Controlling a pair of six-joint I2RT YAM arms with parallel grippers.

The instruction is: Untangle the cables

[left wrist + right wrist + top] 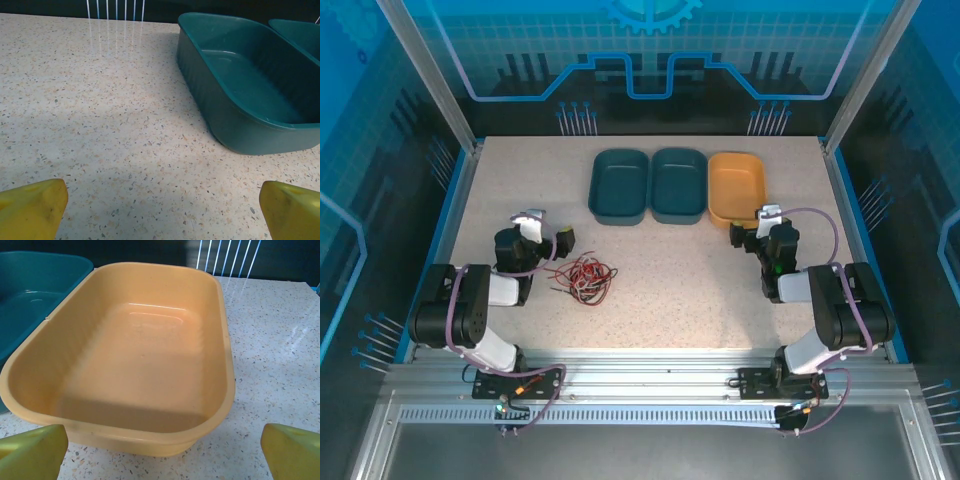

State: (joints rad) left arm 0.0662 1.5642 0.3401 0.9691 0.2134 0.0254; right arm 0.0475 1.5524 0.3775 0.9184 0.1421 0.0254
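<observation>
Seen from above, the left end effector (548,232) has its fingers apart and holds nothing. Just to its right the loose tangle of thin red and black cables (582,275) lies on the tabletop (700,290), in front of the left arm and well apart from the tubs. The left wrist view adds the close detail: yellow fingertips (30,207) wide at the lower corners, the dark teal rectangular plastic tub (210,85) ahead to the right, and a corner of the second teal tub (300,30) beyond it. Farther right, the right end effector (753,224) is likewise spread and empty, near the orange rectangular plastic tub (736,187), whose bare inside is seen up close from the right wrist.

The tabletop is pale and speckled (a stone-chip look, slightly glossy). Translucent blue printed panels (380,150) wall it in between aluminium posts (430,75), and a slotted metal rail (650,385) runs along the near edge.

The three tubs stand side by side in a row, smooth and round-cornered with rolled rims. The cables are wiry, in small overlapping loops.
</observation>
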